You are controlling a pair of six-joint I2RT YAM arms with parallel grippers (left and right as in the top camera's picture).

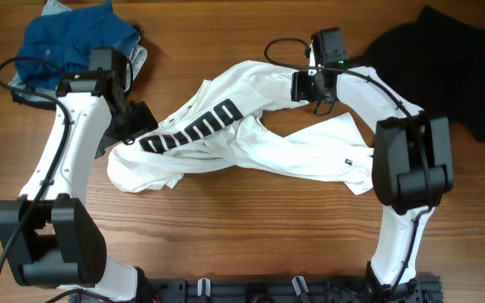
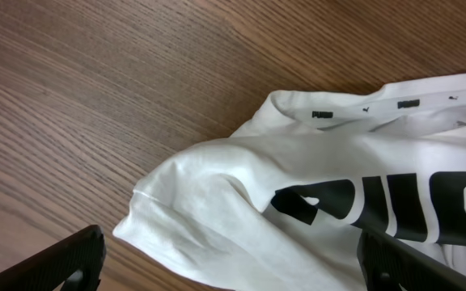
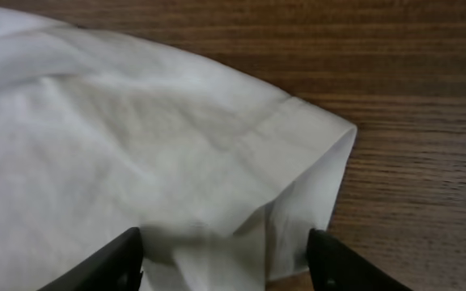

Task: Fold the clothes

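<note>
Overhead view of a wooden table: a crumpled white T-shirt with black block lettering sprawls across the centre of the frame. A blue garment is bunched in the upper left corner and a black garment in the upper right. The left gripper sits at the shirt's left end, jaws spread wide with the lettered cloth lying loose beneath them, while the right gripper, just right of upper centre, has its jaws parted and straddling a hemmed sleeve fold, not clearly pinching it.
</note>
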